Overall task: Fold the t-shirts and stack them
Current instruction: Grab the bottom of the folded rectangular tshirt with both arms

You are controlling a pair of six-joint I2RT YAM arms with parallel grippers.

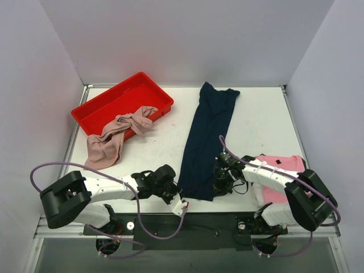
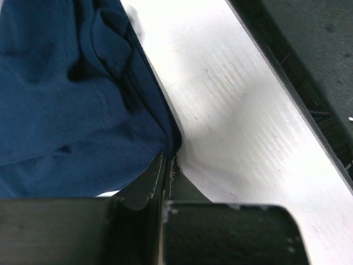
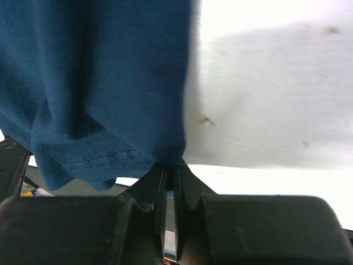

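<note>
Top external view: the navy t-shirt (image 1: 207,136) lies as a long strip down the centre of the frame, with both arms at its lower hem. The left gripper (image 1: 175,192) is clamped tight on the lower-left corner and the right gripper (image 1: 223,179) is pinched closed on the lower-right. Both wrist views show blue hem caught between the jaws. Two corners held, probably so the hem lifts evenly for a fold. The pink t-shirt (image 1: 281,165) waits lower right, and the beige-pink t-shirt (image 1: 111,142) drapes over the red tray (image 1: 122,105), upper left.
</note>
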